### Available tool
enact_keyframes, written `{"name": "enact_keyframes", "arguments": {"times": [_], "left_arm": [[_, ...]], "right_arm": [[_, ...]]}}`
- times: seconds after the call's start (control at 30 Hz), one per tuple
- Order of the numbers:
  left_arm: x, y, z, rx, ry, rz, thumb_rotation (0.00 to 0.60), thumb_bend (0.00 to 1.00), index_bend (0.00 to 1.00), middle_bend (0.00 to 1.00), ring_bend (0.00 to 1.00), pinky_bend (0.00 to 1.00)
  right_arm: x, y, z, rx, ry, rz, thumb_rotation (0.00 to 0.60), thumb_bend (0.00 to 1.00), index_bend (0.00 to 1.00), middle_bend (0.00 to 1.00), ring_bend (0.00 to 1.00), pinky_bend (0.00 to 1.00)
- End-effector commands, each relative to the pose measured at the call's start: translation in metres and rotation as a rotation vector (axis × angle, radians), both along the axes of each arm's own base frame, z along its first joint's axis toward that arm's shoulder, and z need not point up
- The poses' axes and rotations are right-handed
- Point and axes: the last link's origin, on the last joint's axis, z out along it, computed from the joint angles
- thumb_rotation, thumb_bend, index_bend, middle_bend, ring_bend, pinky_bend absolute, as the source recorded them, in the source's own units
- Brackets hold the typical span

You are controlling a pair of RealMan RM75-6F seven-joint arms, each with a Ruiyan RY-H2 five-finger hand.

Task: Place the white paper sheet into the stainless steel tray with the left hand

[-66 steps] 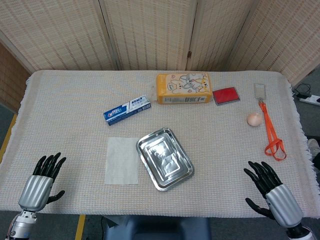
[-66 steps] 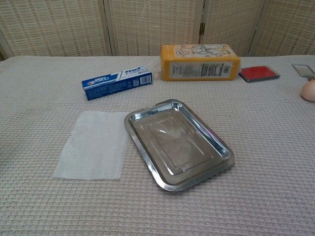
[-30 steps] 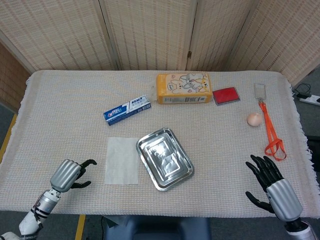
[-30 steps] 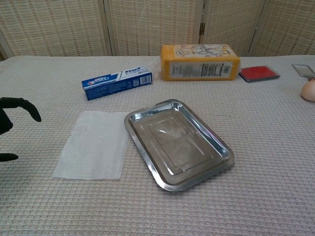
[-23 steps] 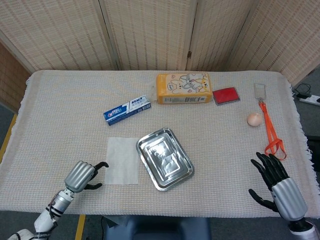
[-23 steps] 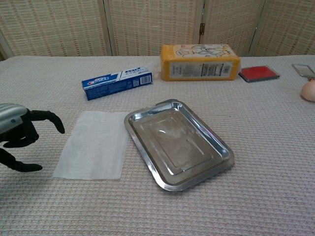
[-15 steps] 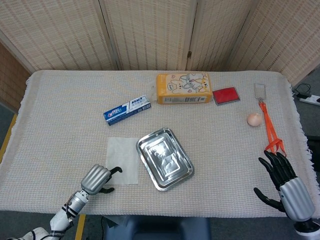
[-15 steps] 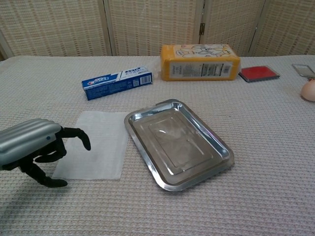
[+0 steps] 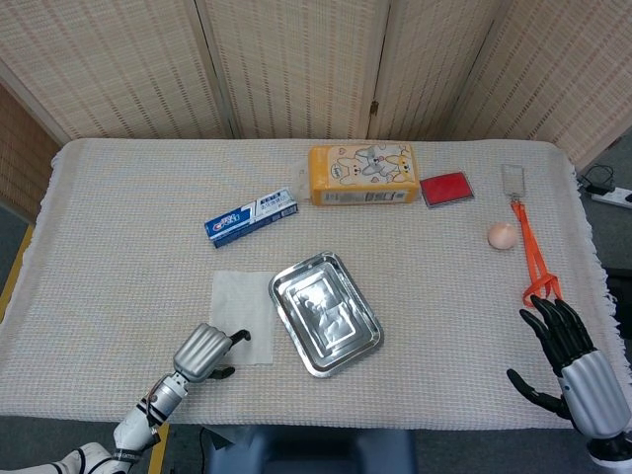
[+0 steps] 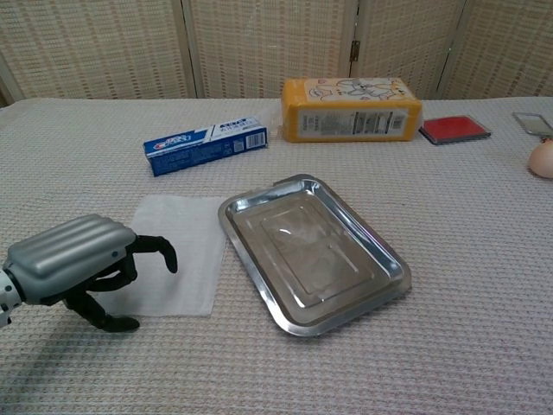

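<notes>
Nearest, the left hand [image 10: 82,266] sits over the near left corner of the white paper sheet [image 10: 186,238], fingers [image 10: 160,246] curled downward with a narrow gap to the thumb; whether they touch the paper I cannot tell, and nothing is held. At the near right edge of the table [image 9: 118,247] the right hand [image 9: 568,360] hovers with fingers spread wide, holding nothing. The sheet lies flat on the cloth, just at 9 o'clock of the stainless steel tray [image 10: 259,203], its edge touching or nearly touching the tray rim. Farther out, at 11 o'clock from the tray, lies a blue toothpaste box [image 10: 206,145]; at 1 o'clock stands a yellow carton [image 10: 352,110], with a red case [image 10: 454,128] beside it. An egg [image 9: 502,235] and an orange lanyard [image 9: 533,262] lie toward 2 o'clock.
</notes>
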Motion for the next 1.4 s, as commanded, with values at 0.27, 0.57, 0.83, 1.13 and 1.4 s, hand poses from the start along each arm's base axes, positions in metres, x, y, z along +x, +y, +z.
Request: {"name": "enact_keyframes", "arguments": {"times": [0.27,0.57,0.83,1.13,1.4], "left_arm": [[-0.003,0.001,-0.007,0.013,0.061,-0.022,0.600,0.33,0.37,1.00,1.00,1.00],[-0.006,0.001,-0.013,0.054,0.085,-0.066,0.600,0.53,0.43,1.00,1.00,1.00],[-0.005,0.000,-0.013,0.101,0.043,-0.113,0.600,0.63,0.54,1.00,1.00,1.00],[-0.008,-0.001,-0.010,0.152,0.004,-0.143,0.600,0.68,0.61,1.00,1.00,1.00],[0.007,-0.003,0.005,0.247,-0.021,-0.205,0.600,0.69,0.61,1.00,1.00,1.00]], "right_arm": [[0.000,0.001,0.000,0.003,-0.001,0.004,0.600,0.32,0.00,0.00,0.00,0.00],[0.001,0.001,-0.001,0.009,0.001,0.005,0.600,0.32,0.00,0.00,0.00,0.00],[0.001,0.001,-0.003,0.017,0.007,0.004,0.600,0.32,0.00,0.00,0.00,0.00],[0.001,0.002,-0.003,0.020,0.008,0.005,0.600,0.32,0.00,0.00,0.00,0.00],[0.002,0.003,-0.004,0.036,0.005,0.009,0.600,0.32,0.00,0.00,0.00,0.00]]}}
